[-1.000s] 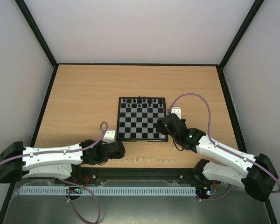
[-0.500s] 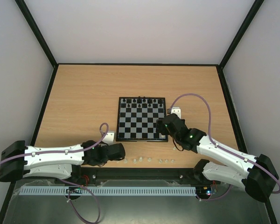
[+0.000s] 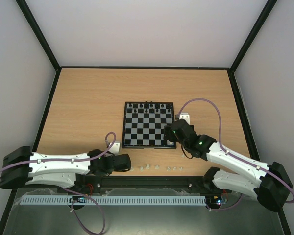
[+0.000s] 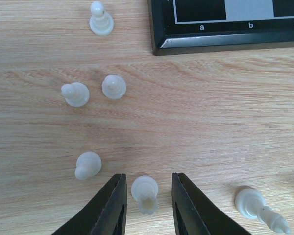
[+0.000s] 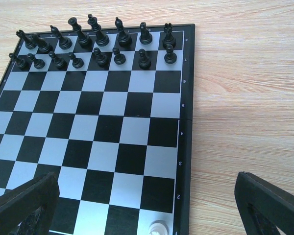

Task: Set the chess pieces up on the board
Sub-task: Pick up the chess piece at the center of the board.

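Observation:
The board (image 3: 137,132) lies mid-table, and its near-left corner (image 4: 225,36) shows in the left wrist view. Several whitish chess pieces (image 3: 157,167) stand loose in a row near the table's front edge. My left gripper (image 3: 123,162) is at the left end of that row. In its wrist view the left gripper (image 4: 147,177) has its jaws narrowly astride one piece (image 4: 146,193), with a slim gap on each side. Other pieces (image 4: 75,94) stand close by. My right gripper (image 5: 147,215) hangs wide open over the board's near-right corner, where one white piece (image 5: 158,228) stands.
Black pieces (image 5: 95,36) fill the board's two far rows (image 3: 147,107). A black rail (image 3: 147,182) runs along the table's near edge just in front of the loose pieces. White walls with black frame bars enclose the table on three sides.
The left gripper's jaws have drawn in from wide apart to narrowly astride one white piece, and the left arm has shifted slightly toward the near edge. The right arm has not moved.

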Robot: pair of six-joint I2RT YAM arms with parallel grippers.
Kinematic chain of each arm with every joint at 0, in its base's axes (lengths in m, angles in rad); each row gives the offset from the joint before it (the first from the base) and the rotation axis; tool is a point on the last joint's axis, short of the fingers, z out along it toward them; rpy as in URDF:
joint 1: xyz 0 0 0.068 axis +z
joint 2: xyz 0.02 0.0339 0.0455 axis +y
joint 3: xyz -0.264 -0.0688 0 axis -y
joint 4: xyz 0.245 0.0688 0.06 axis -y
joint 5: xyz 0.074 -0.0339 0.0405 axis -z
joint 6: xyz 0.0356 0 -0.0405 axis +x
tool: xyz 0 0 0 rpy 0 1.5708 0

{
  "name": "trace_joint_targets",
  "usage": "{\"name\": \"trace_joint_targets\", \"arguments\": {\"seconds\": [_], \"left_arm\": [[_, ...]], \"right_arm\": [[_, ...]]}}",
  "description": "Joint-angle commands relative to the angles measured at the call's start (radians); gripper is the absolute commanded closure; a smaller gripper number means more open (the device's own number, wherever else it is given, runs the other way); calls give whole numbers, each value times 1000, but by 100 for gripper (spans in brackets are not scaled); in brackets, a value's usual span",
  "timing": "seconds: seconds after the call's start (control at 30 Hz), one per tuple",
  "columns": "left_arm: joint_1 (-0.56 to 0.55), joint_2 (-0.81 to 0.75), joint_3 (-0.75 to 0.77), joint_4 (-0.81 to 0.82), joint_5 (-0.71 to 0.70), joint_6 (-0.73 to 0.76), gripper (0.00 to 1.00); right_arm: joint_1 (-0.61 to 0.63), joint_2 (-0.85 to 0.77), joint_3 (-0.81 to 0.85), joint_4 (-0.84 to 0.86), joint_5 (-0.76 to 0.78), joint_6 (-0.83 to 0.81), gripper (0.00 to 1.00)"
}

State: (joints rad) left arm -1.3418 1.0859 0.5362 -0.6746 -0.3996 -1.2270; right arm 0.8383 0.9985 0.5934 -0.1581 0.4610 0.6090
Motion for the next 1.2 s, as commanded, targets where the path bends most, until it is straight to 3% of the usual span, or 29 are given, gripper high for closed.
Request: {"name": "trace_joint_targets", "arguments": {"seconds": [0.0,0.43,0.97,1.17], "left_arm": [[-13,9,-22,-22,13,-22,72],[-27,25,-44,-4,39,-28,73],[-32,46,-64,20,45,-28,88],[-33,46,0,-27,-3,-4,89]], "right_arm": [[4,-6,-10,3,8,-6,1],[4,-1,-12,3,11,-6,1],[4,0,-10,3,14,-6,1],[4,3,-11,3,15,-6,1]]}}
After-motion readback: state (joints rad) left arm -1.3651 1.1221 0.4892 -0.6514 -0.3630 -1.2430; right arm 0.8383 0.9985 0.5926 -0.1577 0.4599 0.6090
